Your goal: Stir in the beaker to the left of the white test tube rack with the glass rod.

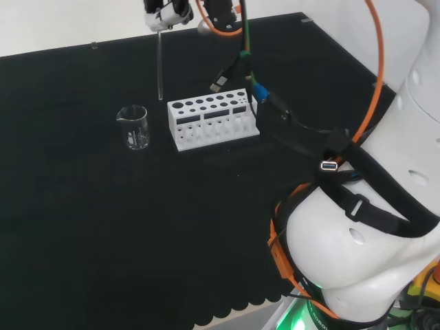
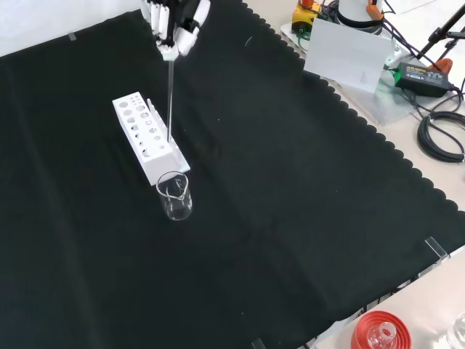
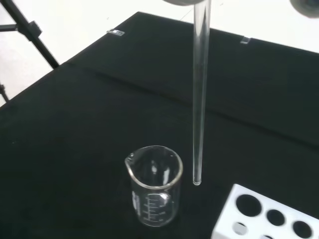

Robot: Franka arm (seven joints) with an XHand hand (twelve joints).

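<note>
The hand (image 2: 174, 25) grips the glass rod (image 1: 160, 65) hanging upright, its tip above the cloth between the beaker (image 1: 134, 127) and the white rack (image 1: 212, 122).

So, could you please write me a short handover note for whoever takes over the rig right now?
Hand: shut on the glass rod, which hangs upright, its lower tip in the air.
Beaker: upright on the black cloth, left of the white test tube rack in the head view; it looks empty.
Rod position: in the wrist view its tip sits beside the beaker's rim, outside it, between beaker and rack.
Done: rod picked up and carried near the beaker.
Left: move the rod over the beaker's mouth, lower it in, stir.
</note>
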